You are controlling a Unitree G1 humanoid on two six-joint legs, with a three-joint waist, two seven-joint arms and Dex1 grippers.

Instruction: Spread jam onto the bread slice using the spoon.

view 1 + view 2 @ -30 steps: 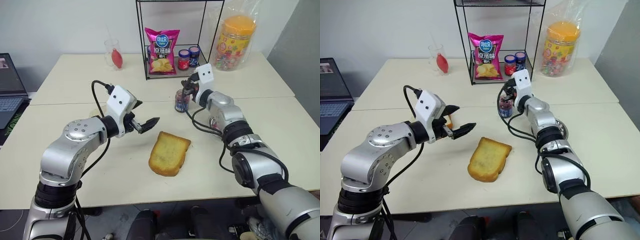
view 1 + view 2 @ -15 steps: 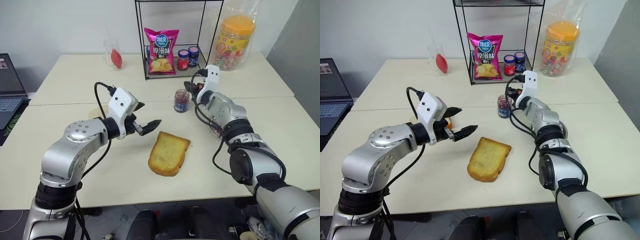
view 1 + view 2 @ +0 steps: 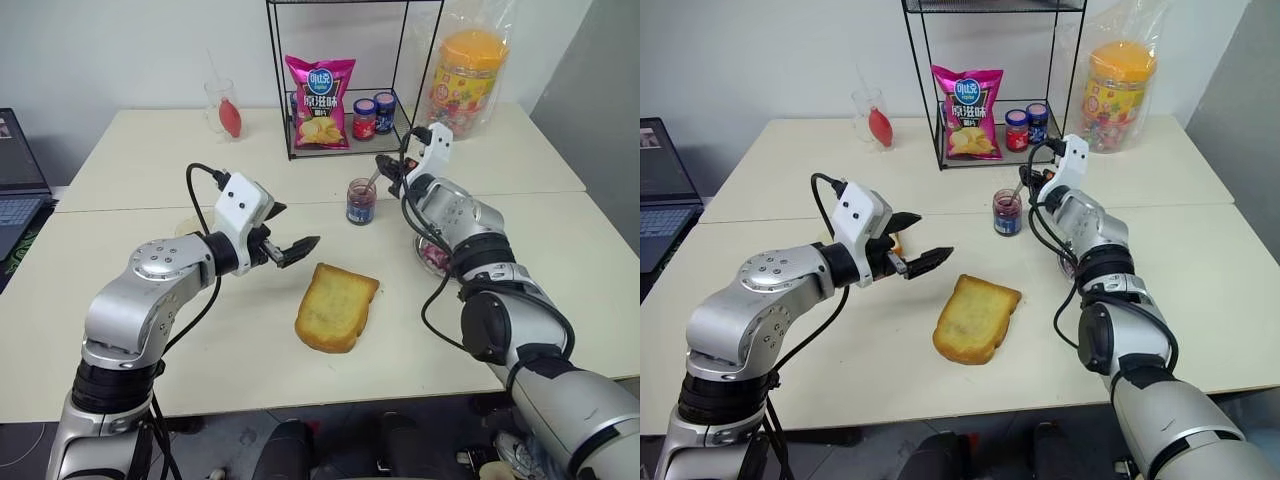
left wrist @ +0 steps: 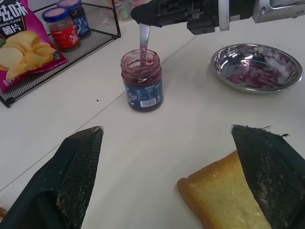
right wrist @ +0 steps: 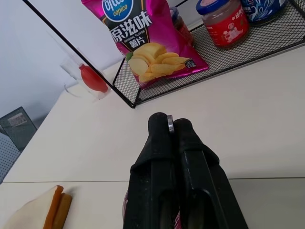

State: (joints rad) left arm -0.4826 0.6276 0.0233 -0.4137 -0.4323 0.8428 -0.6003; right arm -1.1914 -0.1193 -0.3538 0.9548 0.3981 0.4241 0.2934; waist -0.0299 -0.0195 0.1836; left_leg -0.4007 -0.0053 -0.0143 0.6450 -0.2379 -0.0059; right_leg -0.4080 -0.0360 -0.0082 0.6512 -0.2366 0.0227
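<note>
Two risks: the right gripper [image 4: 143,13], pinching the spoon [image 4: 144,40] in the jam jar [image 4: 141,81] mid-table, may tip it or drip jam short of the bread slice [image 3: 337,306] near the front edge; left gripper [image 3: 293,247] spread.

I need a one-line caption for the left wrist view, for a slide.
Right gripper dips the spoon into the open jam jar, beyond bread slice and left of smeared steel bowl.

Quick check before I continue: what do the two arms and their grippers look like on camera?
Both arms are silver-grey metal segments with black joint bands. Each wrist carries a white camera block with loose black cables. The left gripper and the right gripper each have two black fingers, mesh-textured on the inner faces.
</note>
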